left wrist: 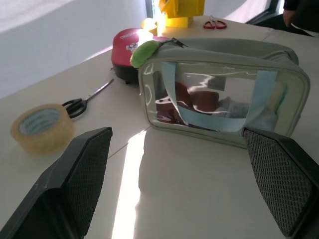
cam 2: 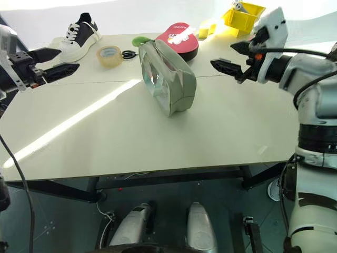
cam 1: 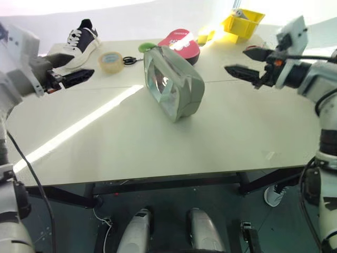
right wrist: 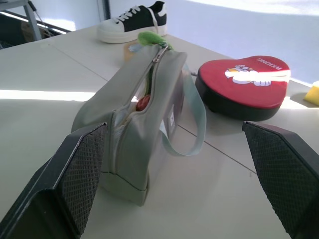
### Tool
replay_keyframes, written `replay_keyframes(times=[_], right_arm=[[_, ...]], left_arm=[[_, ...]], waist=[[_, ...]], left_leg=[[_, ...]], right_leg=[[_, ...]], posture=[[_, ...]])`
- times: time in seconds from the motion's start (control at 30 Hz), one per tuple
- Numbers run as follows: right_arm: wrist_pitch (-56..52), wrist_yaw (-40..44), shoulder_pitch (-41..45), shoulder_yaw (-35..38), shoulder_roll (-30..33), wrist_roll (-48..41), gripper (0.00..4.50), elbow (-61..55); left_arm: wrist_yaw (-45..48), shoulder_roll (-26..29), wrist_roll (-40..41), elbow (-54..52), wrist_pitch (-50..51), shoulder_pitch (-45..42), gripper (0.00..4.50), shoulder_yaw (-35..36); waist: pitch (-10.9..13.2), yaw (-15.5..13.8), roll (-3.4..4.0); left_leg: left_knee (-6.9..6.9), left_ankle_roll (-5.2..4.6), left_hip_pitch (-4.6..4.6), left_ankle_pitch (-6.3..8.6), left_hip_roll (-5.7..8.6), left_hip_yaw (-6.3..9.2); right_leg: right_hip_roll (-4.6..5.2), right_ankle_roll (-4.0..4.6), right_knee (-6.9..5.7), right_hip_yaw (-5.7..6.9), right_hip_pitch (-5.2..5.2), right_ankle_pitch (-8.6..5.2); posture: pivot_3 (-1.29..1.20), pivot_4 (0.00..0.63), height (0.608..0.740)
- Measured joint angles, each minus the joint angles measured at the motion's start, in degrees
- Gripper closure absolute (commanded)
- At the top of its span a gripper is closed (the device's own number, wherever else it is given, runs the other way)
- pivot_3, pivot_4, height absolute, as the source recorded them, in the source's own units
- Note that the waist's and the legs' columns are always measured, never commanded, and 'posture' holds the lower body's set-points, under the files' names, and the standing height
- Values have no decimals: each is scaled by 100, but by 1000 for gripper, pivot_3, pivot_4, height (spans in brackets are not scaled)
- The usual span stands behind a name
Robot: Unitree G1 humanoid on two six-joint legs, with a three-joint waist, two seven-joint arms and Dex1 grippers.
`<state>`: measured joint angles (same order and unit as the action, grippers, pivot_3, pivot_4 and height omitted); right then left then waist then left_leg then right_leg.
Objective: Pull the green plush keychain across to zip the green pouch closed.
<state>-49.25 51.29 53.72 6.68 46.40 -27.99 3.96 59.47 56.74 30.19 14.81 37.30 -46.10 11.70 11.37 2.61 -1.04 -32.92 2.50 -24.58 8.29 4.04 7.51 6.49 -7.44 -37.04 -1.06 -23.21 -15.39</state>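
Observation:
The green pouch (cam 1: 176,87) stands on its narrow side near the middle of the table, its clear window toward my left arm. Along its top the zipper (right wrist: 149,87) gapes, and a red item shows inside. The green plush keychain (cam 1: 147,47) hangs at the pouch's far end, by the zipper pull. My left gripper (cam 1: 73,75) hovers open above the table to the left of the pouch, pointing at it. To the right, my right gripper (cam 1: 236,59) is also open and aimed at the pouch. Both are well apart from it and hold nothing.
Behind the pouch lie a red domed case (cam 1: 181,42), a tape roll (cam 1: 110,61) and black scissors (cam 1: 131,60). A black-and-white sneaker (cam 1: 79,41) sits at the far left and a yellow bin (cam 1: 242,22) at the far right. The near half of the table (cam 1: 158,147) is bare.

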Motion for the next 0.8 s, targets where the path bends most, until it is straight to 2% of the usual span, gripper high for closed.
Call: replay_keyframes(times=[0.2, 0.47, 0.67, 0.8], right_arm=[[-175, -77, -6, -181, -115, -52, 0, -413], [-169, -584, -83, -388, -433, 97, 0, -499], [-174, -939, 712, -889, -988, 393, 0, -349], [-168, -889, 816, -1328, -1275, 540, 0, -275]], left_arm=[[92, -96, -89, 97, -10, -42, 62, -98], [11, -346, -96, -213, -14, -150, 62, -152], [195, -554, -99, -656, -10, -596, 62, -550], [422, -558, -277, -771, -190, -772, 62, -862]], waist=[[0, -12, 0], [1, -10, -1], [1, -2, -1], [1, -5, -1]], left_leg=[[-3, 0, -24, -1, 1, 1], [-9, 0, -37, -2, 4, 2], [-9, 1, -37, -3, 4, 0], [-9, 1, -37, -3, 7, 0]], right_leg=[[4, -19, 0, 0, -21, 10], [4, -20, -3, 1, -31, 11], [3, -20, -7, 1, -34, 12], [2, -21, -7, 1, -33, 12]], posture=[[0, 150, 740], [0, 150, 740], [0, 150, 740], [0, 150, 740]])
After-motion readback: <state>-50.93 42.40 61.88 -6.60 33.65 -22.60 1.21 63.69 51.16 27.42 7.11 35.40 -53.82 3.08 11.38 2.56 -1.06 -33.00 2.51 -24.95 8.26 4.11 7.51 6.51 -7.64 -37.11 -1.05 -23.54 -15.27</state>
